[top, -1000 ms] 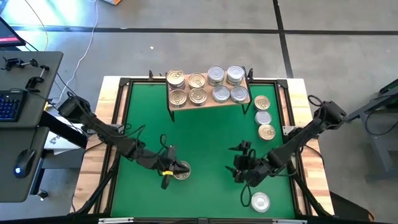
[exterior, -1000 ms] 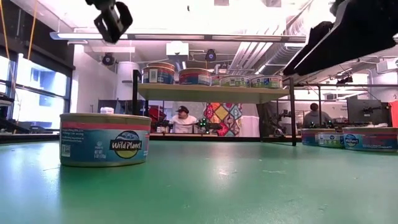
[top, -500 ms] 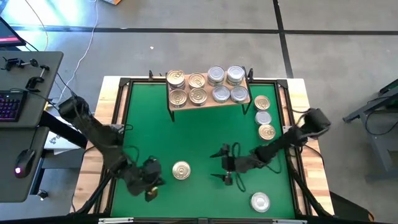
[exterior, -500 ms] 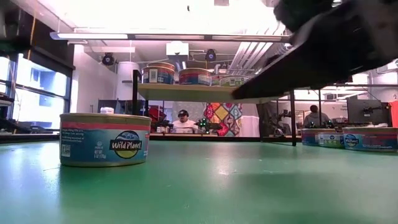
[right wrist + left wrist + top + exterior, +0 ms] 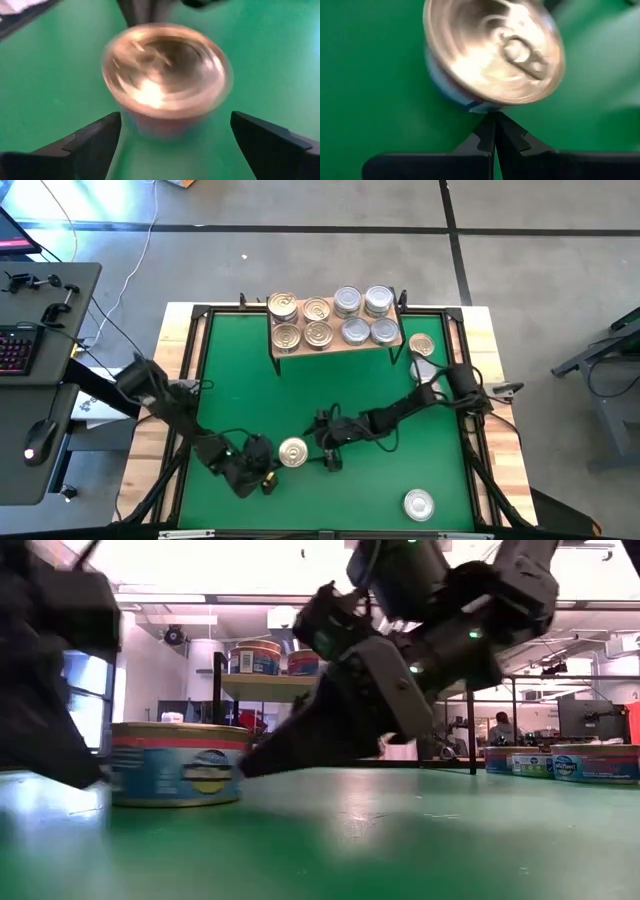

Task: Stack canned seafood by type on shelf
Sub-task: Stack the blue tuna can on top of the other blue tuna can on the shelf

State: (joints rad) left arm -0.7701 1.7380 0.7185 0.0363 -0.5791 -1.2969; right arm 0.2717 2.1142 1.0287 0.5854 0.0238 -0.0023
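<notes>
Flanking a gold-lidded tuna tin [image 5: 292,452] near the green table's [image 5: 300,390] middle, the right gripper [image 5: 322,443] stands wide open beside it; the left gripper [image 5: 268,473] sits fully closed, empty, at its other side. The shelf [image 5: 335,340] spans the rear edge.

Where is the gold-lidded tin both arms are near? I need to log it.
In the high view, the gold-lidded tin sits on the table's near-centre, between the shut left gripper and open right gripper.
</notes>
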